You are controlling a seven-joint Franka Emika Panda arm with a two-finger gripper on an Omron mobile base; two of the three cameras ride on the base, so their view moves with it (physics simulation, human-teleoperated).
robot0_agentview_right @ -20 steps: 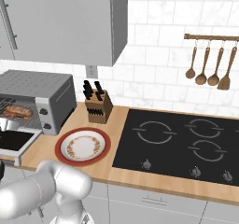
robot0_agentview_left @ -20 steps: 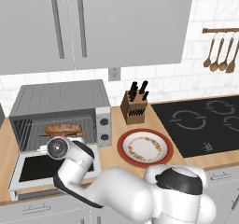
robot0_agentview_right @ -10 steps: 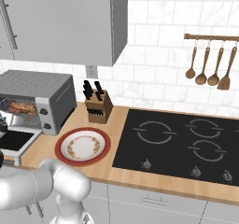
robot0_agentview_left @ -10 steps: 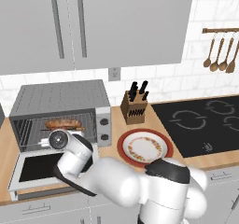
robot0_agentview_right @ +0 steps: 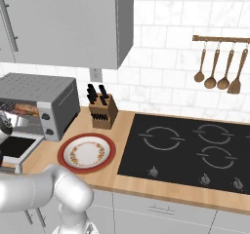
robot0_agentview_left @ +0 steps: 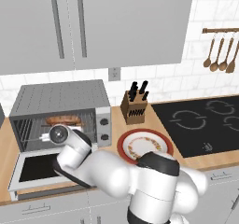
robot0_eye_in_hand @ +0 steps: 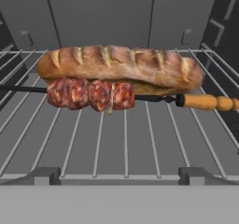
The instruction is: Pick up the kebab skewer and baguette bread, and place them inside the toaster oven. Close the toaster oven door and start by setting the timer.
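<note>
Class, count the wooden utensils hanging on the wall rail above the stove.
4: all hang side by side from the rail, a spoon leftmost, then spoon, spoon, and a spatula rightmost.

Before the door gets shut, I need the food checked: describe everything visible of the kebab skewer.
The thin dark kebab skewer carries a cluster of reddish-brown meat chunks toward one end and a tan wooden handle at the other. It lies flat across the wire rack inside the silver toaster oven, lengthwise against the front of the golden-brown scored baguette, apparently touching it.

Golden-brown baguette bread (robot0_eye_in_hand: pixel 120 65), reddish kebab skewer (robot0_eye_in_hand: pixel 91 94), silver-grey toaster oven (robot0_agentview_left: pixel 60 99)
</note>
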